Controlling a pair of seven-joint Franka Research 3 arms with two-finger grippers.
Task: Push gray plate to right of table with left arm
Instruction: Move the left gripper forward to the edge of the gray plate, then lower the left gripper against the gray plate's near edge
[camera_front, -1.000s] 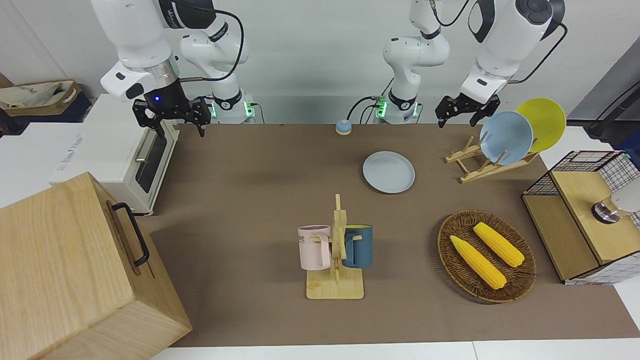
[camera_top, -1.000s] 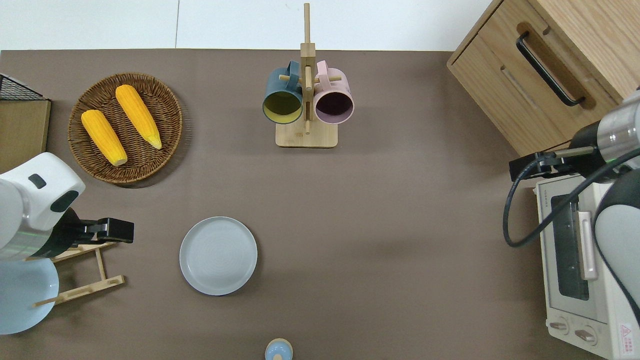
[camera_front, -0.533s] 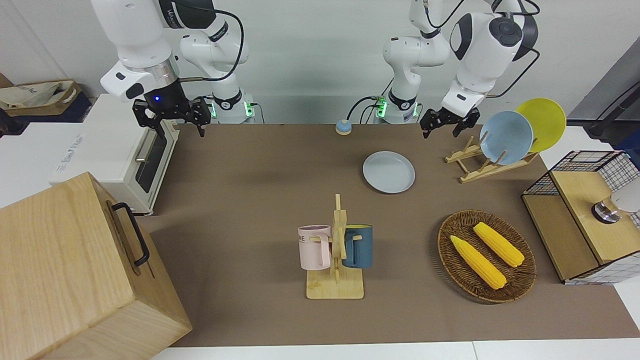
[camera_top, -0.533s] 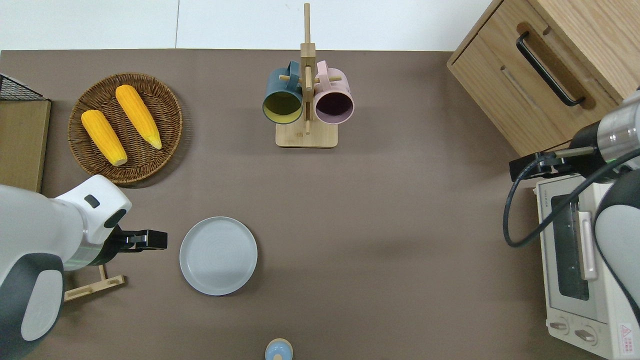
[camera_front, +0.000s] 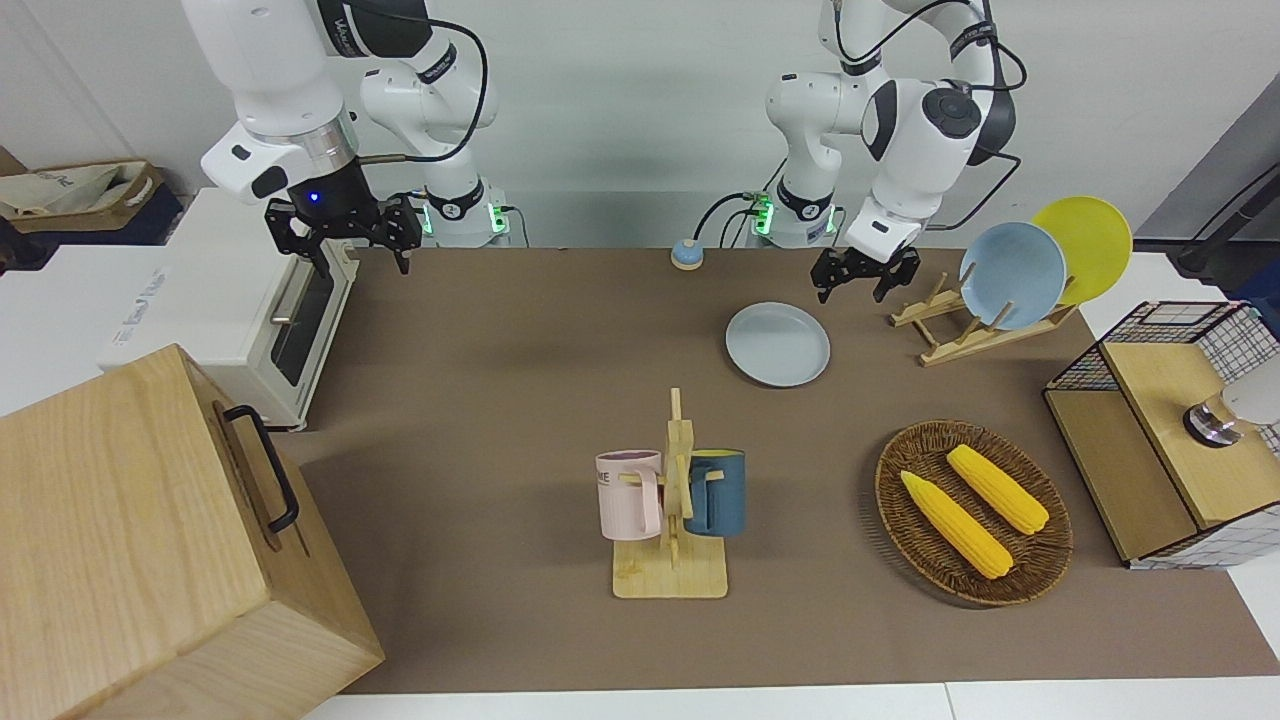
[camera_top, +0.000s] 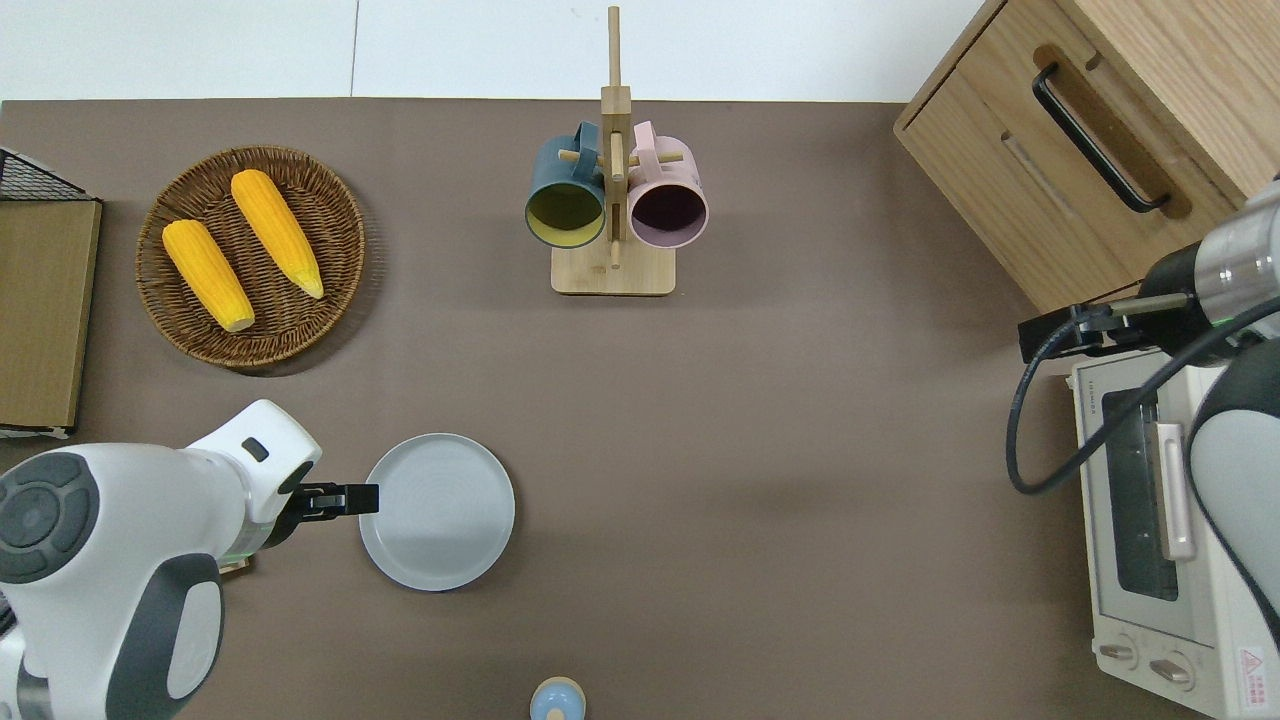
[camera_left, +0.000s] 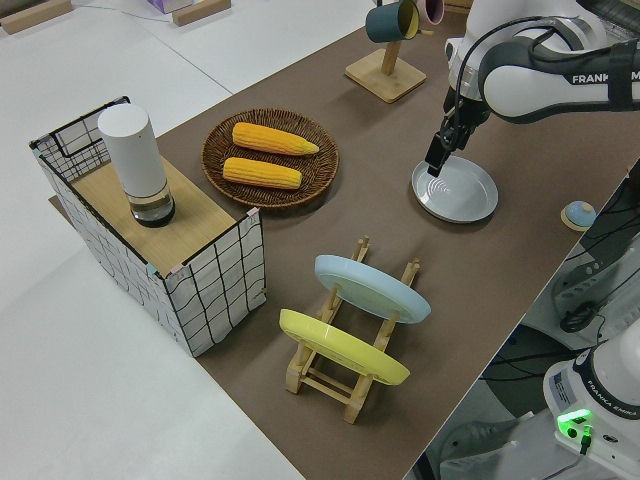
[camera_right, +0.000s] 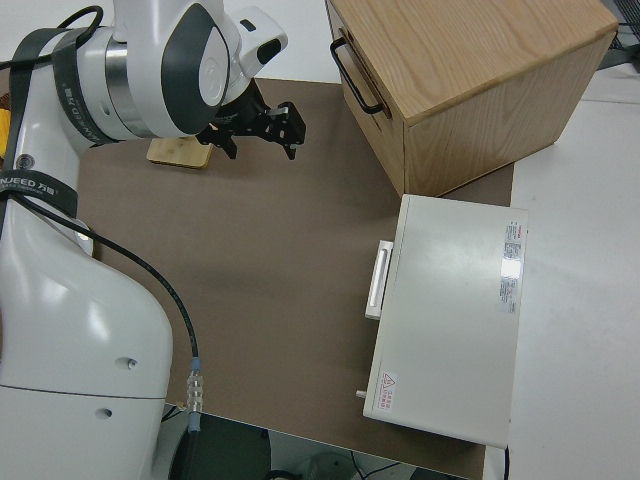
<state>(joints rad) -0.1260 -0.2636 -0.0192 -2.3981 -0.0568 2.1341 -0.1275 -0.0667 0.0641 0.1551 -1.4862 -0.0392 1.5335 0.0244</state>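
Left tool (camera_top: 362, 497) moved from above dish rack (camera_front: 962, 322) down toward gray plate (camera_top: 437, 511), still in the air; fingers spread, holding nothing.

tabletop (camera_top: 780, 420): matte brown
centre, toward 7 o'clock in the overhead view: gray plate (camera_top: 437, 511)
12 o'clock: mug stand (camera_top: 613, 270)
10 o'clock: wicker basket (camera_top: 251, 256)
6 o'clock: small blue bell (camera_top: 557, 699)
8 o'clock in the overhead view: plate rack (camera_front: 965, 330)
2 o'clock: wooden cabinet (camera_top: 1100, 130)
4 o'clock: toaster oven (camera_top: 1165, 540)

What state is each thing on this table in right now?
gray plate: flat on the table, empty.
left pincer: in the air above the plate's rim.
right arm: parked.
wicker basket: holds two corn cobs.
sky-blue plate, yellow plate: on edge in rack.
mugs: hanging on stand.
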